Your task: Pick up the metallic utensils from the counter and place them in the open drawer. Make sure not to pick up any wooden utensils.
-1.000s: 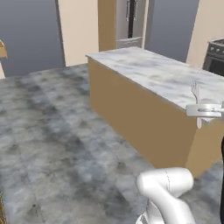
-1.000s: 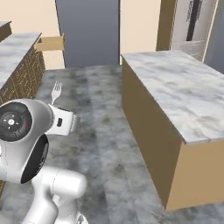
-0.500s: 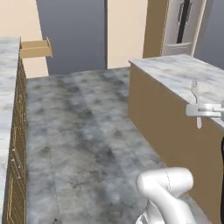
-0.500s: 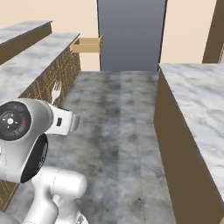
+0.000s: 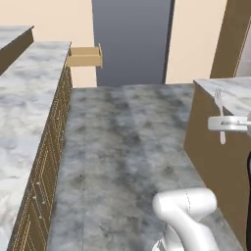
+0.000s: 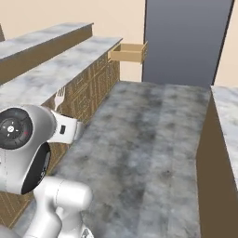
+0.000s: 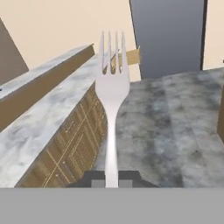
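My gripper [image 7: 112, 178] is shut on the handle of a pale-silver fork [image 7: 112, 87], one of the metallic utensils, held upright with its tines up. From the left base view the fork [image 5: 220, 105] stands in the gripper [image 5: 222, 123] at the right edge, in front of the island counter [image 5: 233, 90]. Its tines [image 6: 59, 96] also rise above the arm in the right base view. The open drawer [image 5: 86, 56] sticks out of the far end of the left cabinet run [image 6: 128, 52], well ahead of the gripper. It appears behind the tines [image 7: 131, 56] in the hand view.
A long marble-topped cabinet run [image 5: 29, 103] with patterned brown fronts lines the left side. The island counter [image 6: 226, 104] bounds the right. Between them lies a wide grey stone floor [image 5: 127, 142], leading to a dark doorway [image 5: 131, 39].
The whole picture has swung as the base turned: the island slid to the right and the left cabinet run with the drawer came into view. The fork stays in the shut gripper.
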Controlling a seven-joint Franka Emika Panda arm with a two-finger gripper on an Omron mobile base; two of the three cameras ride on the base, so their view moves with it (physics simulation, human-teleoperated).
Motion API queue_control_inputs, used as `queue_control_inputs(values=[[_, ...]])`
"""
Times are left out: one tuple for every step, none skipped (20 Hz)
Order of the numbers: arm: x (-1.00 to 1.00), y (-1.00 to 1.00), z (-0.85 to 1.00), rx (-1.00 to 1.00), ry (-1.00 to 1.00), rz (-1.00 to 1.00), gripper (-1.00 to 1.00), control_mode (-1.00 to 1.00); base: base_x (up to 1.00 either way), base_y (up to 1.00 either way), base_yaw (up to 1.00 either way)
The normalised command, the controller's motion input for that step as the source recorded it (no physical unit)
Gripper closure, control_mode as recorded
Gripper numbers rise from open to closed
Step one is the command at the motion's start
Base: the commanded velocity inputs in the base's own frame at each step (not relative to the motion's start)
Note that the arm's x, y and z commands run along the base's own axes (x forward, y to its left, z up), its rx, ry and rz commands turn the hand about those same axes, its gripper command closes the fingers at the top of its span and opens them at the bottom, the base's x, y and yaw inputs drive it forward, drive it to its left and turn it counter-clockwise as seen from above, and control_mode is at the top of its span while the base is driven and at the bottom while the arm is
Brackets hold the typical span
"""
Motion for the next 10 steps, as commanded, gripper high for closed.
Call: queue_control_inputs(values=[[0.0, 0.0, 0.0, 0.0, 0.0, 0.0, 1.0, 1.0, 1.0, -0.21, 0.31], [0.0, 0.0, 0.0, 0.0, 0.0, 0.0, 1.0, 1.0, 1.0, -0.29, 0.31], [0.0, 0.0, 0.0, 0.0, 0.0, 0.0, 1.0, 1.0, 1.0, -0.31, 0.28], [0.0, 0.0, 0.0, 0.0, 0.0, 0.0, 1.0, 1.0, 1.0, -0.41, 0.26], [0.0, 0.0, 0.0, 0.0, 0.0, 0.0, 1.0, 1.0, 1.0, -0.51, 0.25], [0.0, 0.0, 0.0, 0.0, 0.0, 0.0, 1.0, 1.0, 1.0, -0.51, 0.25], [0.0, 0.0, 0.0, 0.0, 0.0, 0.0, 1.0, 1.0, 1.0, -0.54, 0.24], [0.0, 0.0, 0.0, 0.0, 0.0, 0.0, 1.0, 1.0, 1.0, -0.52, 0.24], [0.0, 0.0, 0.0, 0.0, 0.0, 0.0, 1.0, 1.0, 1.0, -0.46, 0.19], [0.0, 0.0, 0.0, 0.0, 0.0, 0.0, 1.0, 1.0, 1.0, -0.4, 0.15]])
